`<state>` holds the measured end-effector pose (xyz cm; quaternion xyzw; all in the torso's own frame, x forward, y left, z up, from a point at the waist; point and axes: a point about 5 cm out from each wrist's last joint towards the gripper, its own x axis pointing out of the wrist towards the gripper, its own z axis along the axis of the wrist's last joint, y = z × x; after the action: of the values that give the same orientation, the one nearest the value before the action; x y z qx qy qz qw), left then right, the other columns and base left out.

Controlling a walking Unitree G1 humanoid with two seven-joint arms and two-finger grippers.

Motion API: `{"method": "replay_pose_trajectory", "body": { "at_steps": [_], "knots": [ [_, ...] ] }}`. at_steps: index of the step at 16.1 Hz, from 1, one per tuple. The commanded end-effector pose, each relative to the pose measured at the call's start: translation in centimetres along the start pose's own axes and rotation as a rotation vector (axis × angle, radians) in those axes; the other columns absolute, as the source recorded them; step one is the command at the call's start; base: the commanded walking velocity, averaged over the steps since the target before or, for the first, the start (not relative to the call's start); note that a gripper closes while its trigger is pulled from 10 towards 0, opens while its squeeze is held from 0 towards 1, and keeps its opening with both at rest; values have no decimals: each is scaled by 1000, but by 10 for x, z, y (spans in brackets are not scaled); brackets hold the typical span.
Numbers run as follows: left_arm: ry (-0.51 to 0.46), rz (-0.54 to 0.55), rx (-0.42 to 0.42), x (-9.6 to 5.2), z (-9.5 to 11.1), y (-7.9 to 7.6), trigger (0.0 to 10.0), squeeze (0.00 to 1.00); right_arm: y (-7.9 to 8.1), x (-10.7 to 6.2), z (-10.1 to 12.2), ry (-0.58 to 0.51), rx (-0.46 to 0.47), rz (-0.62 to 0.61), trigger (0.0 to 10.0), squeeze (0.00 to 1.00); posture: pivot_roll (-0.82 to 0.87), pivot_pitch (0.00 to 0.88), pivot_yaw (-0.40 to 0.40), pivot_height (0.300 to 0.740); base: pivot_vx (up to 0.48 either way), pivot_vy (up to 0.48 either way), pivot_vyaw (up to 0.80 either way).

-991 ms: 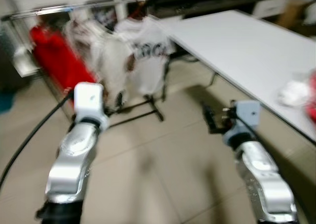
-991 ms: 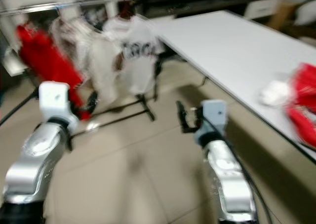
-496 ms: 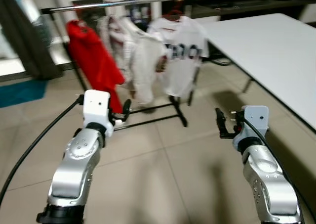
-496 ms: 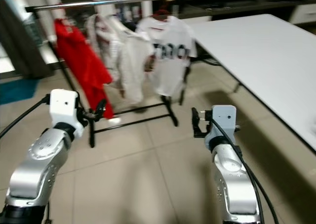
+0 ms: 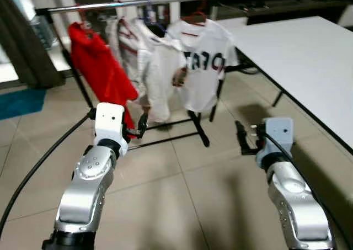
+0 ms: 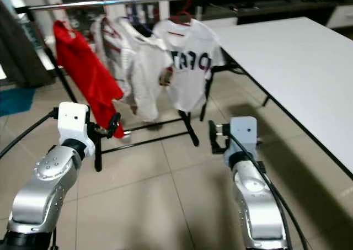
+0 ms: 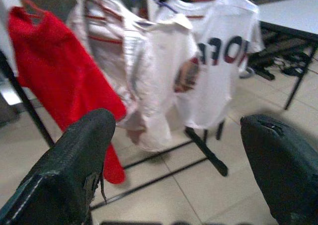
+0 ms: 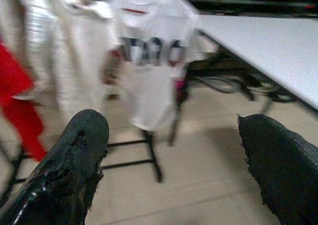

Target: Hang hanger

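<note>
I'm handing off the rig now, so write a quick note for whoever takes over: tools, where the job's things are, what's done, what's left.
Left tool: open, empty, raised toward the rack.
Right tool: open, empty, raised at the same height.
Clothes rack stands ahead on the tile floor, carrying a red garment, white garments and a white printed T-shirt, all on hangers.
White table is to the right.
Done: neither tool holds a hanger.
Left: fetch the next hanger and hook it on the rail.

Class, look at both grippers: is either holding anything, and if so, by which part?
Nothing is held. The left gripper and right gripper are both open and empty, raised toward the clothes rack.
</note>
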<state>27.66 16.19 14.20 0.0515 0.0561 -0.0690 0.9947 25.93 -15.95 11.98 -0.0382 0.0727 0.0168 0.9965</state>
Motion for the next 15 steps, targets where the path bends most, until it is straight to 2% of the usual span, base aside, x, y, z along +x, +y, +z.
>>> {"method": "replay_pose_trajectory", "body": {
  "at_steps": [1,3,4,5,9,10,11,13,14,15],
  "knots": [
    [-7,16,5,0,3,6,10000,1000,6,-2,2,-11,20,31,10000,0,-40,26,35,740,285,0,800],
    [-8,11,7,0,4,5,10000,1000,4,-1,1,-13,36,-3,10000,0,-35,21,41,740,285,0,800],
    [-8,11,8,0,4,5,10000,1000,3,0,2,-12,1,-16,10000,0,-36,21,44,740,285,0,675],
    [-9,10,9,0,4,5,10000,1000,4,0,3,-16,65,5,10000,0,-35,20,45,740,285,0,0],
    [-15,3,14,1,6,4,10000,1000,5,-1,5,-31,86,2,10000,0,-38,16,49,740,285,0,0],
    [-18,0,16,1,7,4,10000,1000,4,-1,6,-45,61,-6,10000,0,-37,15,53,740,285,0,0],
    [-21,-3,18,1,7,3,10000,1000,4,-1,5,-49,-25,-46,10000,0,-39,17,55,740,281,0,0],
    [-21,-2,19,1,7,4,10000,1000,3,-1,5,-49,-36,-63,10000,0,-41,17,56,740,281,0,0],
    [-20,-1,18,1,7,4,10000,1000,5,-2,5,-39,38,-18,10000,0,-43,18,57,740,285,0,0],
    [-20,-1,17,1,7,4,10000,1000,6,-2,6,-42,62,-11,10000,0,-45,18,57,740,285,0,0]
  ]
}}
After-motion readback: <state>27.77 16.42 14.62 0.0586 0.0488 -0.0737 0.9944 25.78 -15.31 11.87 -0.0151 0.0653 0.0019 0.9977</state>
